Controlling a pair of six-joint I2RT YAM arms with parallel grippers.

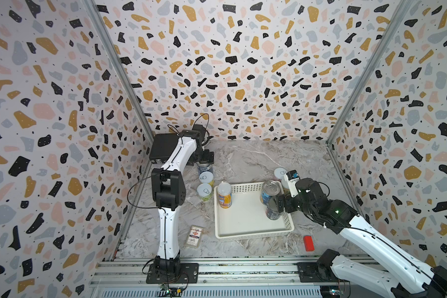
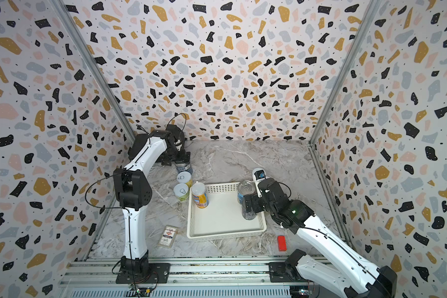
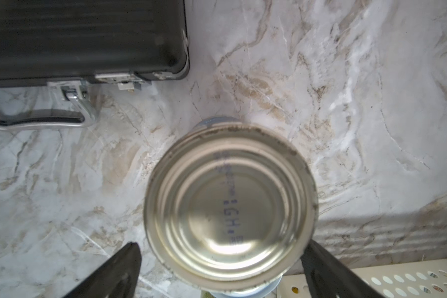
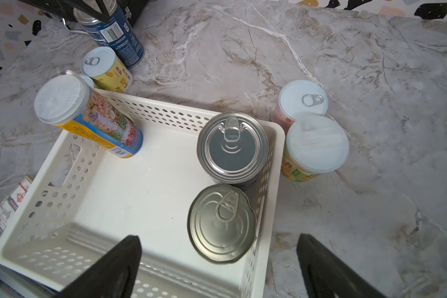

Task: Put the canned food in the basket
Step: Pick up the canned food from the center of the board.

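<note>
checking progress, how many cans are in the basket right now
3: yellow-labelled can in the basket's far left corner; far metal-topped tin and near metal-topped tin along its right wall. None seem hidden.

So the whole thing sits in a three-sided booth. The back wall (image 1: 243, 64), left wall (image 1: 36, 116) and right wall (image 1: 423, 116) all wear the same terrazzo print: black, mustard, pink and grey chips on white. Bare metal posts (image 1: 121, 72) run up both back corners. The floor of it is a grey-white marble-look surface (image 1: 263, 157) with brownish veins. An aluminium rail (image 1: 243, 271) runs along the bottom of the frame. The light's bright and even, and the shadows are soft.
</note>
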